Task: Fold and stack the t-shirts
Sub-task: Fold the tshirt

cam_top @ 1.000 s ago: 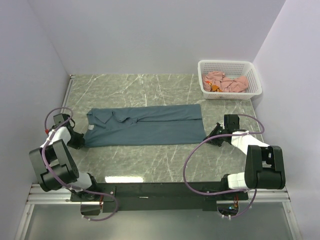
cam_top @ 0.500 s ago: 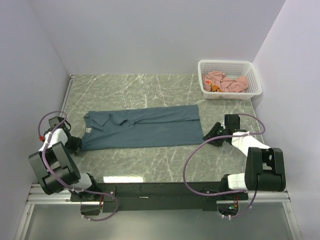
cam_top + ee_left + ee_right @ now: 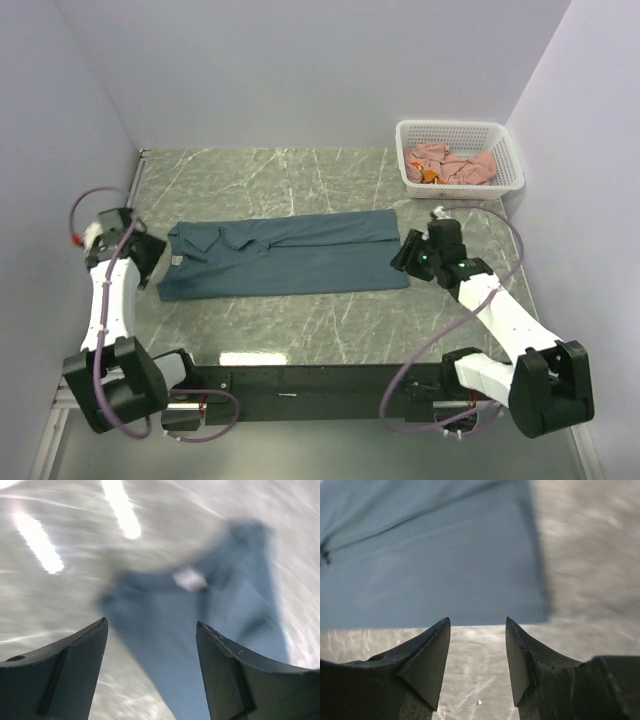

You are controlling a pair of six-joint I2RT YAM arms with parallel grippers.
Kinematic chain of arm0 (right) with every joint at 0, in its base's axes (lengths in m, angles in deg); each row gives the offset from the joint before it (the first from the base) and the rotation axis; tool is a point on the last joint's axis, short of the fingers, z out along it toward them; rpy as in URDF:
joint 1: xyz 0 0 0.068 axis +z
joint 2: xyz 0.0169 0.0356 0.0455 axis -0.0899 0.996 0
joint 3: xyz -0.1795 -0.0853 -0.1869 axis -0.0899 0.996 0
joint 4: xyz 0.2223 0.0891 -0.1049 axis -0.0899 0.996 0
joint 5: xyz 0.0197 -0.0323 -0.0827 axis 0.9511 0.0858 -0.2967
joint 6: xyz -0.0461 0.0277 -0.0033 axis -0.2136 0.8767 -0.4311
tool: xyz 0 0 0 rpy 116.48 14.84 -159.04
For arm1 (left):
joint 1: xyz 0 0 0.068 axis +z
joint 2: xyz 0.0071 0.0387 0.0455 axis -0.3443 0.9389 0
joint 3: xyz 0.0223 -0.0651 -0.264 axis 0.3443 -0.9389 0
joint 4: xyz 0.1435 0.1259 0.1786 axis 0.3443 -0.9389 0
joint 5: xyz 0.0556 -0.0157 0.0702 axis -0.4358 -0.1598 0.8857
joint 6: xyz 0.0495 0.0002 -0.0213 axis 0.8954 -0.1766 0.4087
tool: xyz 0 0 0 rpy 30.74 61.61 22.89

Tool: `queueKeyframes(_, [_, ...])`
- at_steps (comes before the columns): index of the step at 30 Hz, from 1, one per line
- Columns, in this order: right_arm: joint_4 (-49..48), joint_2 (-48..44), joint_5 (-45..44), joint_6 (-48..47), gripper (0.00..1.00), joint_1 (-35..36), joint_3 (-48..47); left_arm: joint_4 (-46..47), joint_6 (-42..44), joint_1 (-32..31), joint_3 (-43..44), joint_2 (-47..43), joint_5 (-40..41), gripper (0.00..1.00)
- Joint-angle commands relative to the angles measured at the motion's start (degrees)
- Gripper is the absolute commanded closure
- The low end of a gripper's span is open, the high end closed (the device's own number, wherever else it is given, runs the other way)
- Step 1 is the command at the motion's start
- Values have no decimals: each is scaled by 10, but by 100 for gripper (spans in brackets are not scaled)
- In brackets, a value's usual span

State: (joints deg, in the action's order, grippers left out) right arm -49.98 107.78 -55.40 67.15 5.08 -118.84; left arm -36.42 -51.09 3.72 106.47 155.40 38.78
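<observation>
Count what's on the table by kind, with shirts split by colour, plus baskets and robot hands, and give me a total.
Dark blue t-shirt: 1
White basket: 1
Pink cloth pile inside it: 1 (separate shirts cannot be counted)
Robot hands: 2, the left hand and the right hand
Total: 5

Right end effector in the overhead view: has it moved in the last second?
Yes. The right end effector has moved up the picture and slightly left, nearer the white basket, ending at the blue t-shirt's right edge.
</observation>
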Motion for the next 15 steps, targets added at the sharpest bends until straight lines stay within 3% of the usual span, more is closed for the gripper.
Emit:
queueKeyframes(1, [-23, -11, -50, -41, 45, 82, -48, 19, -24, -91, 40, -12, -19, 24])
queueKeyframes(5, [-39, 21, -64, -75, 46, 151, -92, 60, -58, -164, 55, 34, -82, 28])
queueKeyframes(9, [-41, 45, -64, -85, 46, 194, -124, 100, -88, -230, 67, 84, -85, 31])
queueKeyframes(15, [-43, 40, -54, -72, 47, 211, -107, 161, -105, -261, 91, 181, -94, 37])
